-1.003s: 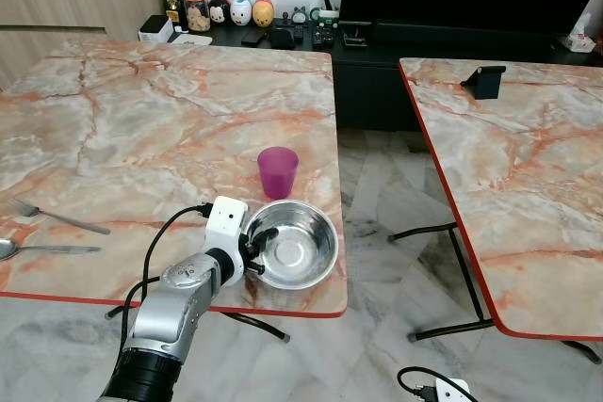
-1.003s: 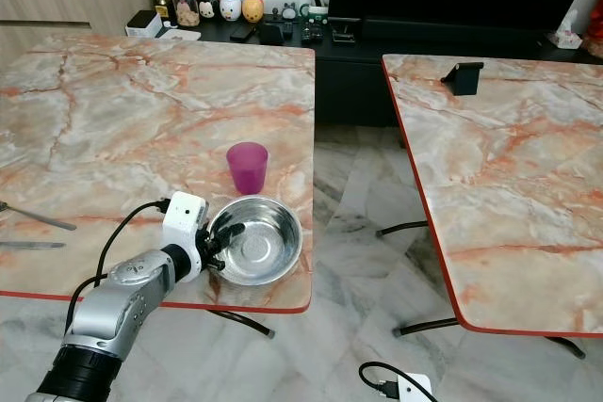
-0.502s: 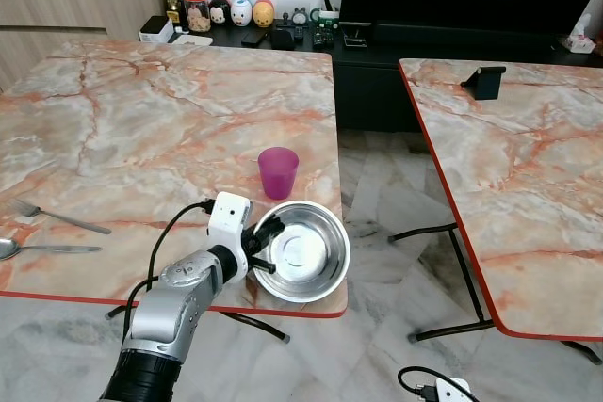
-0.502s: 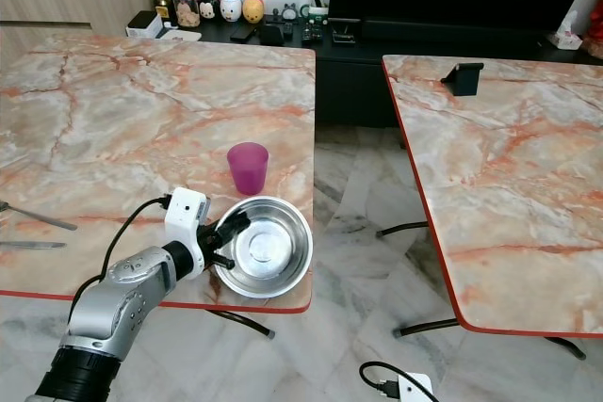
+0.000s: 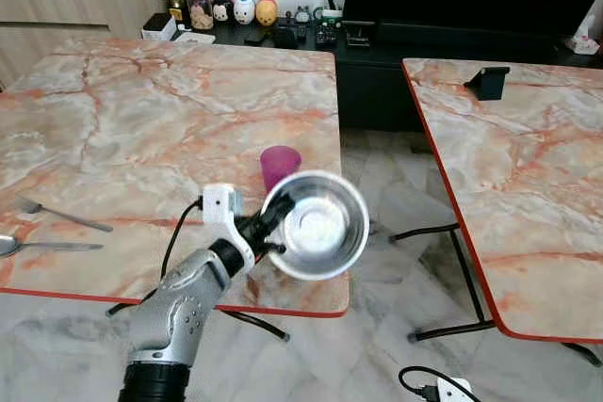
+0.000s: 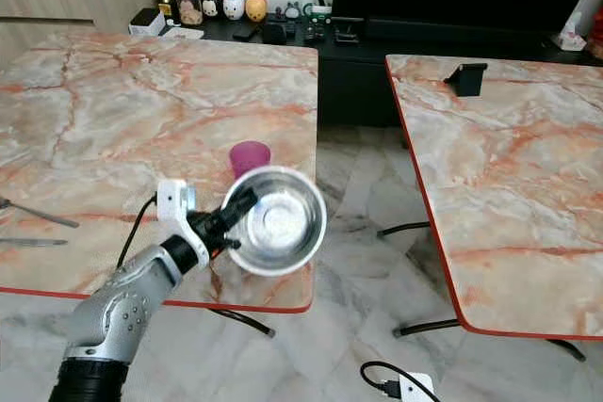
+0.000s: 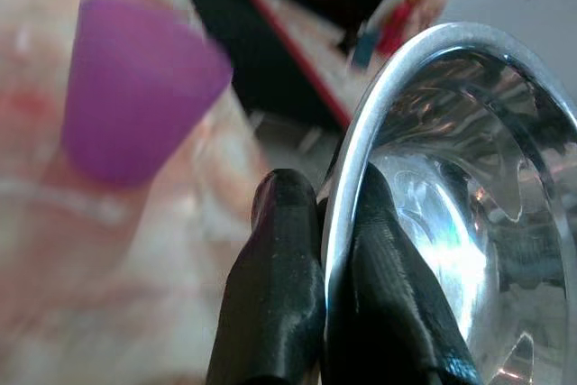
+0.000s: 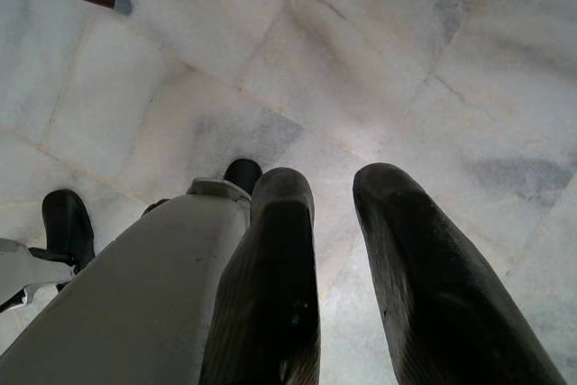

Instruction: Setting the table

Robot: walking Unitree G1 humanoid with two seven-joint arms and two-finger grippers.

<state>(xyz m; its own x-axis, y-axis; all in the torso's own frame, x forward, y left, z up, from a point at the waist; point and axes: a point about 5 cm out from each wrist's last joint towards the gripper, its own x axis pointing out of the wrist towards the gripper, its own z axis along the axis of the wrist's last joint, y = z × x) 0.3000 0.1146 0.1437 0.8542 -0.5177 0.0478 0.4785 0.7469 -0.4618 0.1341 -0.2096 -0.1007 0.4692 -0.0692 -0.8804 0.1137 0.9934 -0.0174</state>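
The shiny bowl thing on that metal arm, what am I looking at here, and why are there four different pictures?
It is a humanoid robot setting a table. Two pictures come from the cameras in its head, looking down. There its left gripper, two black fingers on a silver arm, pinches the rim of a steel bowl lifted above the marble table. A purple cup, a fork and a spoon lie there. The other two come from wrist cameras: one shows the pinch close up, one the right gripper, open over the floor.

Part of the purple cup (image 5: 280,160), just beyond the fingers (image 7: 279,286), is being hidden by the raised steel bowl (image 5: 317,225); it is being blurred in the left wrist view.
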